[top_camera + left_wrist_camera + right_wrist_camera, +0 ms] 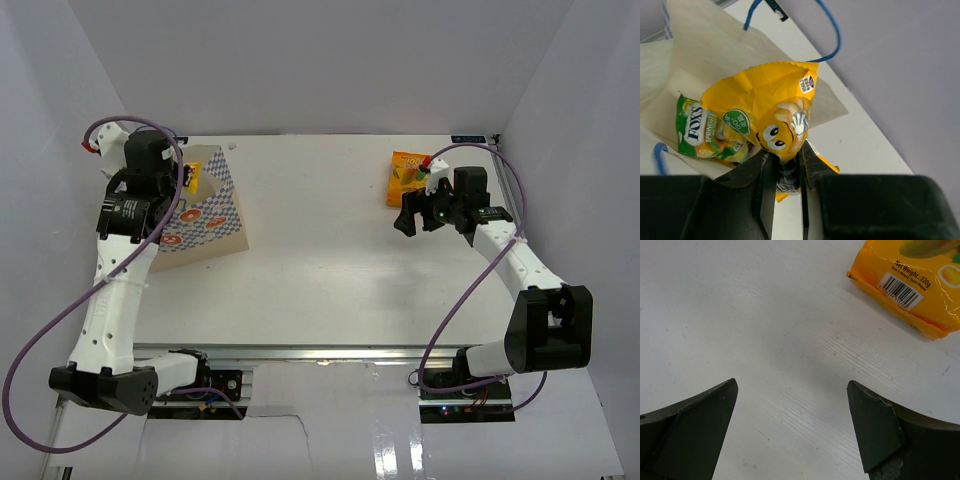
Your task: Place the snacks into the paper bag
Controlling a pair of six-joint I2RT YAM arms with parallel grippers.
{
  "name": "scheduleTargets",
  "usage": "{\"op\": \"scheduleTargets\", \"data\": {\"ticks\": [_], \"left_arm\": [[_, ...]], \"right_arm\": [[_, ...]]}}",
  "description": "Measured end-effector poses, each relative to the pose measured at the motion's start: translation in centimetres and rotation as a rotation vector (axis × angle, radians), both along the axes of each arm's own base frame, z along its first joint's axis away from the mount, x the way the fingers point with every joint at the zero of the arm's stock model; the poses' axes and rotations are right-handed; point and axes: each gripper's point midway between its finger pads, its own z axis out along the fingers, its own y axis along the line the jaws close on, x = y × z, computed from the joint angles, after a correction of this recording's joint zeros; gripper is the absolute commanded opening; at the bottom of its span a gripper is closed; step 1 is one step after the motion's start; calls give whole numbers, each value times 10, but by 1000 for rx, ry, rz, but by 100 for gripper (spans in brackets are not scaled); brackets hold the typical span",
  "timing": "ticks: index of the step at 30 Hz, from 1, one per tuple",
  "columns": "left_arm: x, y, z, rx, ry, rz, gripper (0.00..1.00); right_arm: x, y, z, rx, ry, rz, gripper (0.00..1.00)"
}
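The paper bag (205, 215) stands at the back left, its tan inside (705, 55) and a blue cord handle (832, 35) showing in the left wrist view. Over its mouth my left gripper (785, 161) (186, 182) is shut on the lower edge of a small yellow candy packet (767, 107). A green-yellow pouch (699, 132) lies inside the bag beside the packet. The orange pouch (408, 177) (912, 282) lies flat on the table at the back right. Just in front of it my right gripper (414, 216) (792, 390) is open above bare table.
White walls enclose the table (320, 260) on the left, back and right. A purple cable (465, 290) loops along the right arm and another (40, 340) hangs beside the left arm. The bag's front wall slopes toward the table's middle.
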Motion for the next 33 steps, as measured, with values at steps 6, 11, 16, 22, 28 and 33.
{"op": "scheduleTargets", "data": {"ticks": [6, 11, 16, 22, 28, 33], "left_arm": [[7, 23, -42, 25, 111, 63, 29], [22, 39, -54, -13, 118, 100, 47], [33, 36, -68, -52, 136, 83, 72], [26, 28, -61, -78, 105, 40, 82], [11, 18, -26, -90, 0, -28, 98], [1, -8, 13, -38, -143, -229, 98]], "right_arm": [[-1, 1, 0, 3, -1, 6, 96], [-1, 1, 0, 3, -2, 12, 96], [2, 0, 3, -5, -6, 5, 95], [36, -8, 28, -6, -29, -115, 95], [87, -28, 39, 28, 11, -381, 92], [127, -53, 22, 64, 77, -547, 91]]}}
